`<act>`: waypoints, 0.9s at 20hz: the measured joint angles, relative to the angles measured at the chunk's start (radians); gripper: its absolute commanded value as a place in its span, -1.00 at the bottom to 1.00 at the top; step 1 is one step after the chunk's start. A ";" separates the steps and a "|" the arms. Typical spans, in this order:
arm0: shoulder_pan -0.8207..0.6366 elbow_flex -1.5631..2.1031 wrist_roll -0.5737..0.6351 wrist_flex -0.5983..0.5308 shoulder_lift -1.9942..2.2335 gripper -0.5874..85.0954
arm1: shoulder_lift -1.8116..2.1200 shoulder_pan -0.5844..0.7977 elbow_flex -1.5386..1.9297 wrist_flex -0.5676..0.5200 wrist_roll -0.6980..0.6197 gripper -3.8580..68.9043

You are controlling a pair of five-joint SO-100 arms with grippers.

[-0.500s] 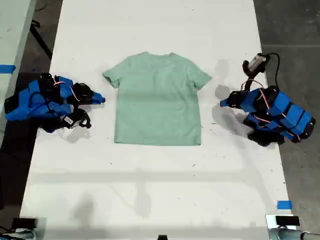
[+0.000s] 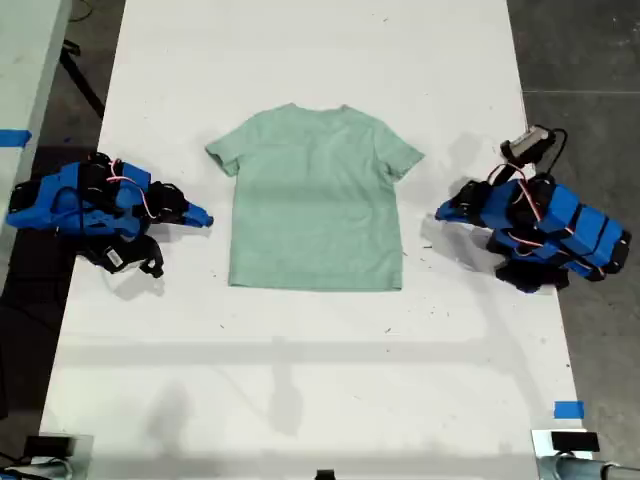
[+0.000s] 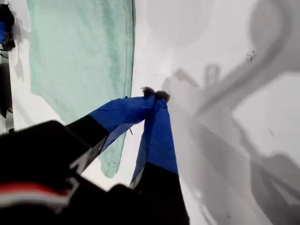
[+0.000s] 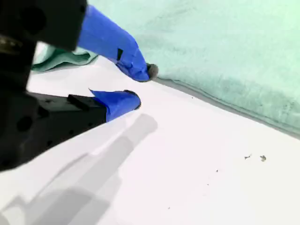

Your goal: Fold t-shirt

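The t-shirt (image 2: 316, 198) lies spread flat at the centre of the exterior view, on the white desk (image 2: 300, 400), both sleeves out and no fold made, so the whole task is left. My first gripper (image 3: 155, 95) is pinched closed on nothing, just beside the shirt's edge. My second gripper (image 4: 142, 86) hangs parted and empty, near another edge. In the exterior view 1 arm sits at each side, apart from the cloth. Nothing lies in the way; a blue tape marker (image 2: 568, 409) sits lower right.
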 measured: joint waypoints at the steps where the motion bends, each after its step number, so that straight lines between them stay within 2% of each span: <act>1: -0.006 0.000 0.000 0.000 0.000 -0.99 | 0.000 -0.006 0.000 0.000 -0.018 -0.91; 4: -0.201 0.000 -0.002 -0.041 -0.002 -0.96 | 0.000 -0.032 0.000 0.000 0.009 -0.91; 5: -0.221 0.000 -0.003 -0.049 -0.003 -0.87 | 0.000 -0.038 0.000 0.000 0.009 -0.91; 10: -0.219 -0.026 -0.006 -0.025 -0.003 -0.96 | -0.014 -0.063 -0.052 0.000 0.005 -0.91; 14: -0.241 -0.144 -0.009 -0.032 -0.043 -0.99 | -0.307 0.005 -0.305 0.000 -0.112 -0.91; 18: -0.313 -0.388 0.011 -0.028 -0.399 -0.90 | -0.598 0.140 -0.558 0.000 -0.278 -0.90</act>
